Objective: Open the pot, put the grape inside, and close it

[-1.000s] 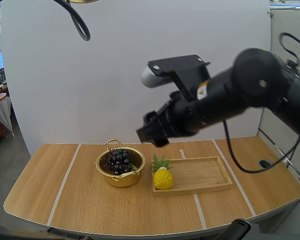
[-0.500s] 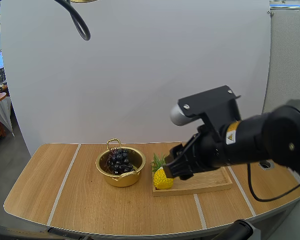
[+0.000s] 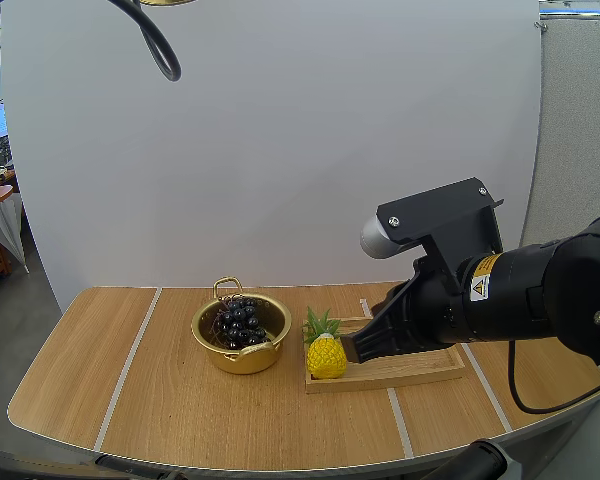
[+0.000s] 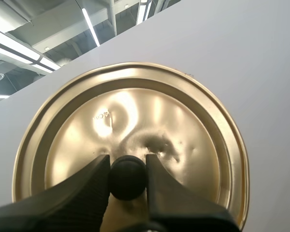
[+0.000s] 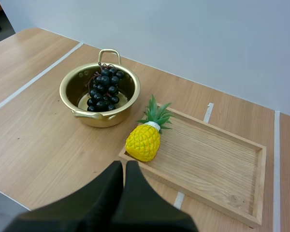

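Wooden tabletop crossed by pale stripes lies in front of a plain white backdrop in the high view. On it stands a gold pot, uncovered, with the bunch of grapes inside. Just to the pot's right a wooden tray lies flat, and a yellow pineapple sits at the tray's end nearest the pot. The right tool hangs low over the tray, just beside the pineapple and well apart from the pot.

Left wrist view: the left tool is clamped on the black knob of the gold lid, one finger on either side of the knob. The lid's round face is turned to the camera, in front of the white backdrop.

Right wrist view: the right tool has its two fingers pressed together into one dark wedge, gripping nothing, above the tabletop near the tray's front edge. Beyond it the pot stands open with the grapes heaped in its middle. The pineapple is tilted at the near corner of the tray, its green leaves pointing away. I cannot tell whether it rests inside the tray or on the rim.
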`<action>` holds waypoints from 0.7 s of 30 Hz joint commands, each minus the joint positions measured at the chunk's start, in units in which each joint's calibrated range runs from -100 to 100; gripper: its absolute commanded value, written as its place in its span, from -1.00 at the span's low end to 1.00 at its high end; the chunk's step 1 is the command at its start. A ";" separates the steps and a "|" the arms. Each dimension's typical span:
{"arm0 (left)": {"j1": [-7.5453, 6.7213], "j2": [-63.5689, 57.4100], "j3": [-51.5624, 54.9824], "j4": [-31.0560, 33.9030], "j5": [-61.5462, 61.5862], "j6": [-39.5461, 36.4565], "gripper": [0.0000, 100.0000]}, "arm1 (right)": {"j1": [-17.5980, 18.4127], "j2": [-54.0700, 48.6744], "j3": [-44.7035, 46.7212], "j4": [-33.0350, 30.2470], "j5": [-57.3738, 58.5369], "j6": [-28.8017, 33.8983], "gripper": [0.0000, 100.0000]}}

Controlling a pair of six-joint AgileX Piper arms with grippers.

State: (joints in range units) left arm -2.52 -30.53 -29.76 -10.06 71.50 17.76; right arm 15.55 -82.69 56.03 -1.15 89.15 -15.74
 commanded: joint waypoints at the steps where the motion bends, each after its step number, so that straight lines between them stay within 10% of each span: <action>1: -0.10 -0.07 -0.54 0.04 -1.38 -0.50 -1.00 | -0.19 -0.45 0.06 0.57 1.40 0.14 -1.00; 21: -0.10 -0.07 -0.54 0.04 -1.38 -0.50 -1.00 | -0.19 -0.45 0.06 1.15 1.93 -0.08 -1.00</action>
State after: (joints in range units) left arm -2.52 -30.53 -29.76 -10.06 71.50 17.57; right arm 15.55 -82.69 56.03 0.00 90.91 -15.74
